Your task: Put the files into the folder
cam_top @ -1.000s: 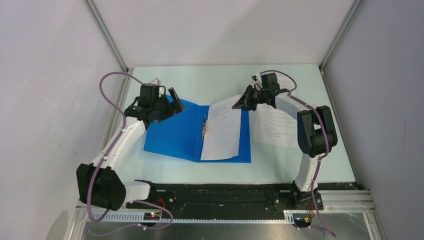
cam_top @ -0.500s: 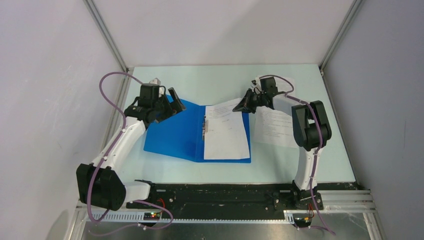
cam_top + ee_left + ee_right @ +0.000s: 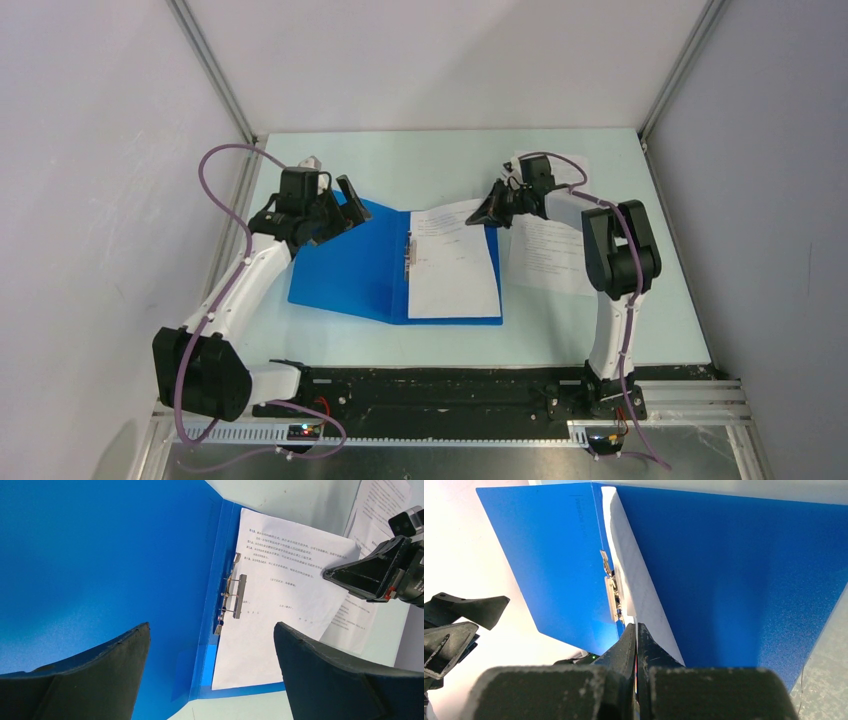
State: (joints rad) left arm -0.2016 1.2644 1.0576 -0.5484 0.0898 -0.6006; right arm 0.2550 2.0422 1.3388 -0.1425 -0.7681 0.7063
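The blue folder (image 3: 345,265) lies open on the table, its metal clip (image 3: 409,255) at the spine. One white printed sheet (image 3: 455,270) lies on the right cover, its far right corner held up. My right gripper (image 3: 478,213) is low at that sheet's far right corner; in the right wrist view its jaws (image 3: 636,626) are shut, the sheet's edge (image 3: 639,590) running into them. More sheets (image 3: 550,255) lie on the table right of the folder, partly under the right arm. My left gripper (image 3: 340,210) is open and empty above the left cover's far corner (image 3: 100,555).
The pale green table (image 3: 430,160) is boxed in by white walls on the left, back and right, with aluminium posts at the back corners. A black rail (image 3: 440,390) carrying the arm bases runs along the near edge. A purple cable (image 3: 215,175) loops beside the left arm.
The sheet, lifted and curled over the right cover a second ago, is now lower, its far right corner still held up. The right gripper has moved down with its corner. The left arm has not moved.
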